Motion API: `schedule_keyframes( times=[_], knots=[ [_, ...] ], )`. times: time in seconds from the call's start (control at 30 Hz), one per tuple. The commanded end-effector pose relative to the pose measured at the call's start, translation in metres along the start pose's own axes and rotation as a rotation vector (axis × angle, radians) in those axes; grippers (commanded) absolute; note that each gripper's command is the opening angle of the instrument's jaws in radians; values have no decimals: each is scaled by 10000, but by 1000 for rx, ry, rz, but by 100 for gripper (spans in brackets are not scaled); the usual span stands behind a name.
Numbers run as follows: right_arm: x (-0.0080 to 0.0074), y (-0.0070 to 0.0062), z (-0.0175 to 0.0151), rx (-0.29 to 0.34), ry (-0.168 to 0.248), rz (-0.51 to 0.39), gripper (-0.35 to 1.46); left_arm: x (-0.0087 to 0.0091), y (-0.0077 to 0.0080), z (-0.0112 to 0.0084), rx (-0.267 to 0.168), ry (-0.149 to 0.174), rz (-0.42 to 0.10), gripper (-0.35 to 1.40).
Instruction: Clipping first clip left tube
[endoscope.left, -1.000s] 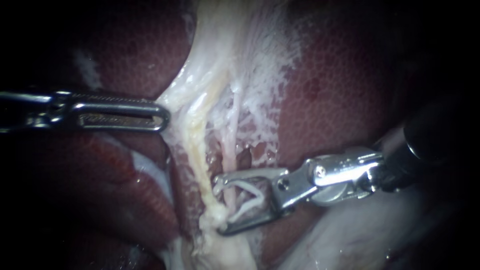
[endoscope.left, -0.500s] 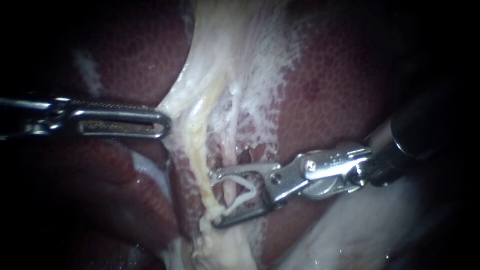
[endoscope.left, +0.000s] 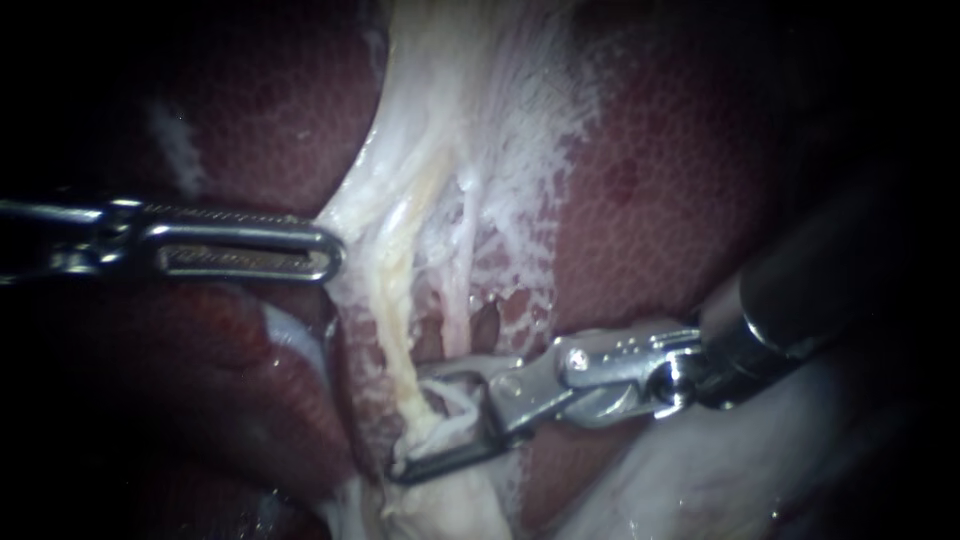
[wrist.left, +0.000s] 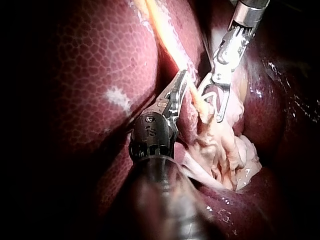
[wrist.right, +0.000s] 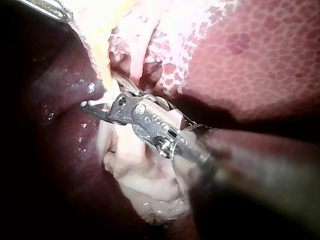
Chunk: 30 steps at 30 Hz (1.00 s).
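Yellowish left tube (endoscope.left: 398, 298) passes between the jaws of the right instrument (endoscope.left: 408, 428), which stand apart and hold the white clip (endoscope.left: 460, 418); tube and clip blur together there. Left instrument (endoscope.left: 330, 250) jaws pinch the pale tissue (endoscope.left: 440, 150) edge. Liver (endoscope.left: 650, 200) flanks both sides closely; both shafts fade into dark margins.

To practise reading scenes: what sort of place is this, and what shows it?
Likely a surgical bench: liver close up, a left instrument and a right instrument carrying a clip at a tube.
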Motion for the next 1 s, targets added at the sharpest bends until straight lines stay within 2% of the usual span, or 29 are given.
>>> schedule_keyframes(
  times=[0.03, 0.13, 0.43, 0.57, 0.6, 0.7, 0.73, 0.83, 0.9, 1.0],
  knots=[
    [1, -1, -1, 8, 3, 4, 54, 0, 0, 0, 1, 0, 0, -35],
    [3, -2, 1, 25, 6, 7, 53, 1, 0, 1, 0, 0, 0, -35],
    [6, 2, 3, 11, 9, 7, 50, 1, 0, 1, 0, 0, 0, -35],
    [5, 8, 0, -8, 13, 9, 44, 1, 0, 2, -1, -1, 0, -35],
    [5, 10, 0, -15, 14, 10, 40, 2, 0, 2, 2, 0, 0, -35],
    [1, 17, -3, -18, 15, 17, 12, 2, 0, 3, 1, 0, 1, -35],
    [0, 19, -5, -18, 16, 35, -3, 2, 0, 3, 1, 0, 1, -35],
    [-2, 25, -9, -16, 17, 59, -27, 2, 0, 3, 1, 0, 1, -35],
    [-1, 28, -13, -15, 18, 67, -35, 2, 0, 4, 1, 0, 1, -35],
    [-1, 30, -16, -13, 19, 79, -35, 2, -1, 4, 0, 0, 1, -35]
  ],
)
